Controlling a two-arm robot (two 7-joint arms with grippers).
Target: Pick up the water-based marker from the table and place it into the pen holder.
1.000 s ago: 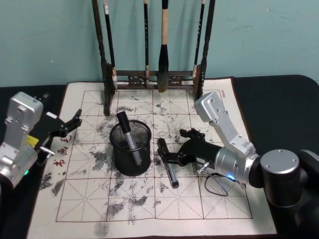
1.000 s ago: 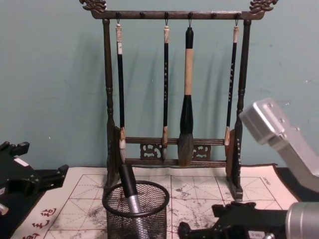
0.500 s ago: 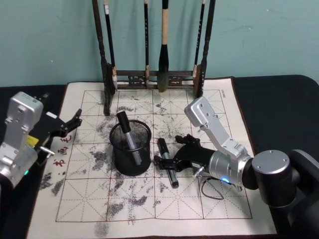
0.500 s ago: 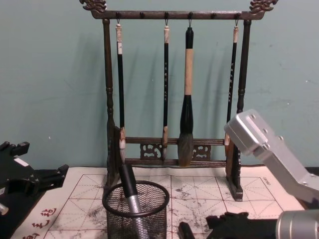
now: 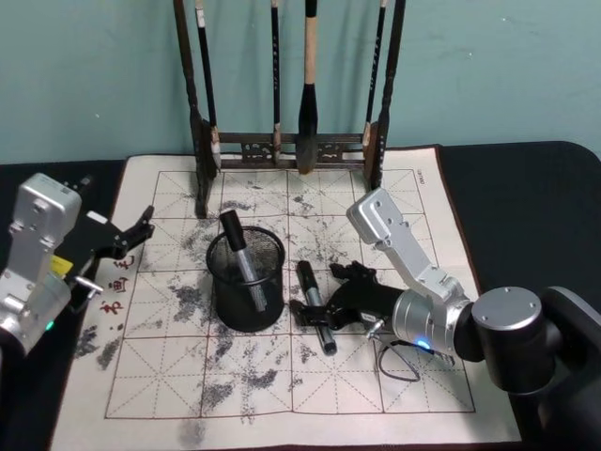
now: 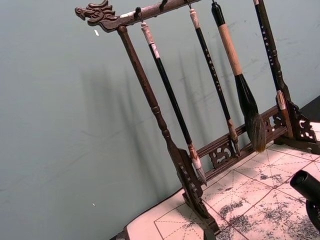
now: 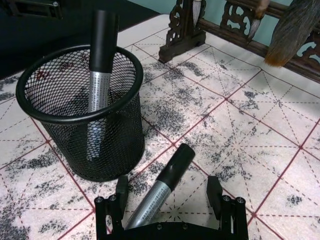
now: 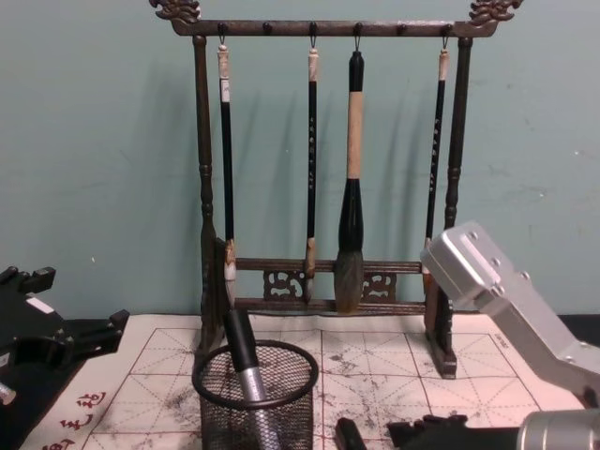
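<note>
Over the last second my right claw has slid in. It now straddles the water-based marker, wide open and gripping nothing. The marker lies on the calligraphy mat just beside the pen holder. Closing looks next. My left claw is parked, spread and empty.

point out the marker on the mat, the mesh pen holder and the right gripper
silver black-capped marker (image 7: 150,202): right wrist view, silver barrel
round black wire-mesh pen holder (image 7: 107,145): right wrist view, mesh wall
right gripper (image 7: 167,184): right wrist view, midway between its fingers
</note>
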